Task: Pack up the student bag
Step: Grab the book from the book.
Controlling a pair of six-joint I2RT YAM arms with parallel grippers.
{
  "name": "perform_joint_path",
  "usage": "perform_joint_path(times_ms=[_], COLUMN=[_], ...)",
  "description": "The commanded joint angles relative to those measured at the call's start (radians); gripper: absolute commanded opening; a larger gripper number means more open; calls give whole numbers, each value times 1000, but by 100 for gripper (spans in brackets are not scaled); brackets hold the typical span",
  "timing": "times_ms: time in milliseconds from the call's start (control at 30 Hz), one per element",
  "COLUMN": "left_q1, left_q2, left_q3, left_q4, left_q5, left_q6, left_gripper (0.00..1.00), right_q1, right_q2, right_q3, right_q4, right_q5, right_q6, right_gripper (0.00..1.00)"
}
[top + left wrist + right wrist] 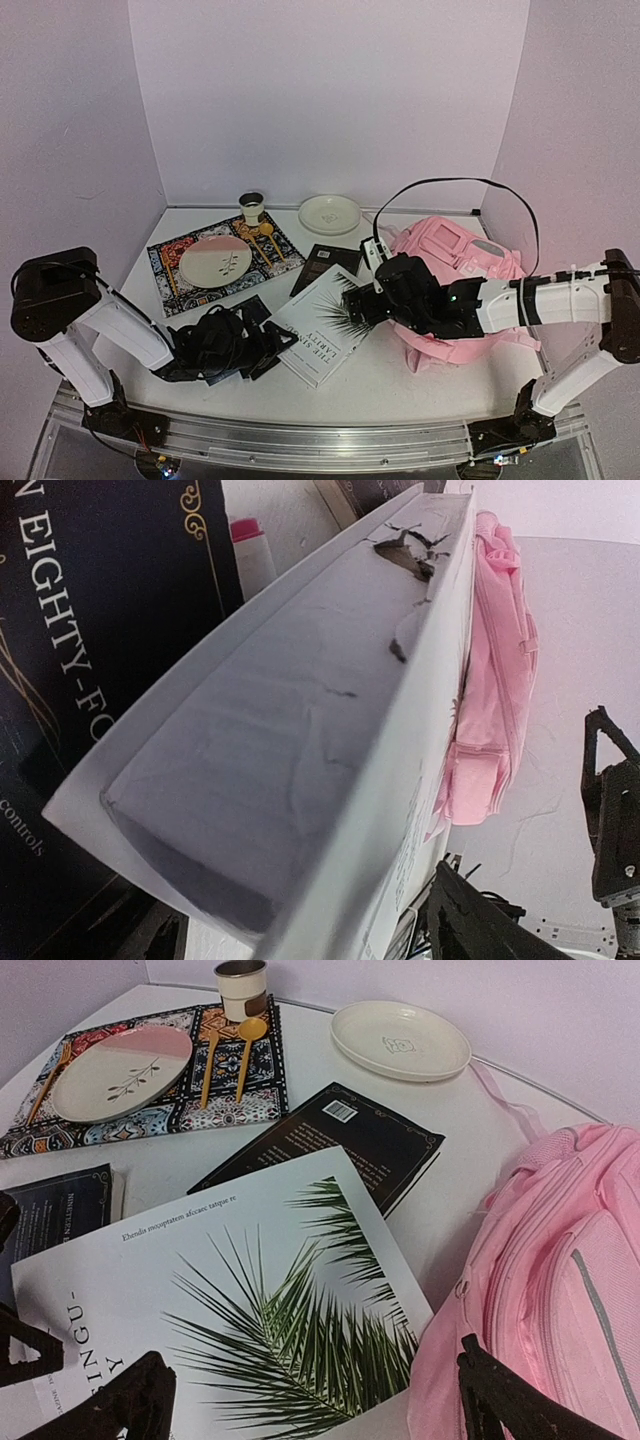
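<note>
The pink student bag [455, 255] lies at the right of the table, also visible in the right wrist view [560, 1290] and the left wrist view [495, 680]. A white book with a palm-leaf cover [320, 325] lies just left of it. My left gripper [262, 345] is low at the book's left edge. Up close the white book [300, 730] fills the space between its wide-apart fingers [470, 920]; any contact is hidden. My right gripper [362, 303] hovers open over the book's right corner [300, 1300] and the bag's edge, holding nothing.
A patterned placemat [165, 255] at the back left carries a pink-and-white plate [215, 262] and gold cutlery [265, 240]. A cup [251, 207] and a cream plate [330, 213] stand behind. One black book [327, 265] lies above the white one, another [100, 630] beside my left gripper.
</note>
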Motion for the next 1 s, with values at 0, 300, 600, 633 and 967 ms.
perform_joint_path(times_ms=[0, 300, 600, 633, 967], left_q1=[0, -2, -2, -2, -2], left_q2=[43, 82, 174, 171, 32], left_q3=[8, 20, 34, 31, -12], left_q4=[79, 205, 405, 423, 449], left_q5=[-47, -79, -57, -59, -128], left_q6=[-20, -11, -32, -29, 67], left_gripper=[80, 71, 59, 56, 40], right_q1=[6, 6, 5, 5, 5], right_q2=[-39, -57, -54, -55, -74], right_q3=[-16, -35, -33, -34, -35], right_q4=[4, 4, 3, 2, -29], right_q5=[33, 47, 46, 46, 78], right_q6=[-4, -5, -5, -7, -29], right_gripper=[98, 98, 98, 98, 98])
